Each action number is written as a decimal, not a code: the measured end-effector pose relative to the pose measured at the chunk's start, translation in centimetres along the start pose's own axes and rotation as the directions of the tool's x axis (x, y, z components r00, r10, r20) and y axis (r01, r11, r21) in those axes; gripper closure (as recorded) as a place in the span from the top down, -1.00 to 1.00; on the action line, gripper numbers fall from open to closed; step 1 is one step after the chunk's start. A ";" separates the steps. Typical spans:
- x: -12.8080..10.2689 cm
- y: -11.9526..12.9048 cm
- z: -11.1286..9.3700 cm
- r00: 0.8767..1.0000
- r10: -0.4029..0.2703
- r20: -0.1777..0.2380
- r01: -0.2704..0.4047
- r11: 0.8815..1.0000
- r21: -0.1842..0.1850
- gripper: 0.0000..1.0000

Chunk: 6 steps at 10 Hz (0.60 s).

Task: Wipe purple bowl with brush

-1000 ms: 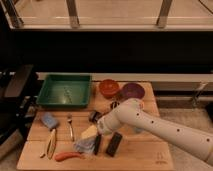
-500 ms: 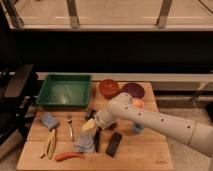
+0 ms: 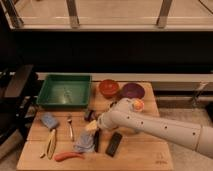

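The purple bowl [image 3: 133,90] sits at the back right of the wooden board, next to the red-orange bowl [image 3: 109,88]. The brush [image 3: 96,141] is a slim black stick lying on the board beside a blue-grey cloth [image 3: 83,144]. Its upper end is hidden under my gripper. My gripper [image 3: 92,126] is low over the board, right at the brush's upper end, on a white arm that comes in from the right. The bowl is well to the back right of the gripper.
A green tray [image 3: 65,91] stands at the back left. A black rectangular block [image 3: 114,144] lies right of the brush. A fork [image 3: 70,128], a yellow-handled tool [image 3: 50,145], a blue item [image 3: 49,120] and a red item [image 3: 67,156] lie on the left.
My gripper has shifted slightly left and sits down at the brush's upper end. The bowls and the green tray have not moved.
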 end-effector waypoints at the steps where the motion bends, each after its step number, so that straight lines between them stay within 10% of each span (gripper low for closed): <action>1: -0.3 0.6 0.3 1.000 0.017 -0.002 -0.017 1.000 -0.013 0.55; 6: -0.7 1.1 0.1 1.000 0.030 0.004 -0.030 0.999 -0.017 0.55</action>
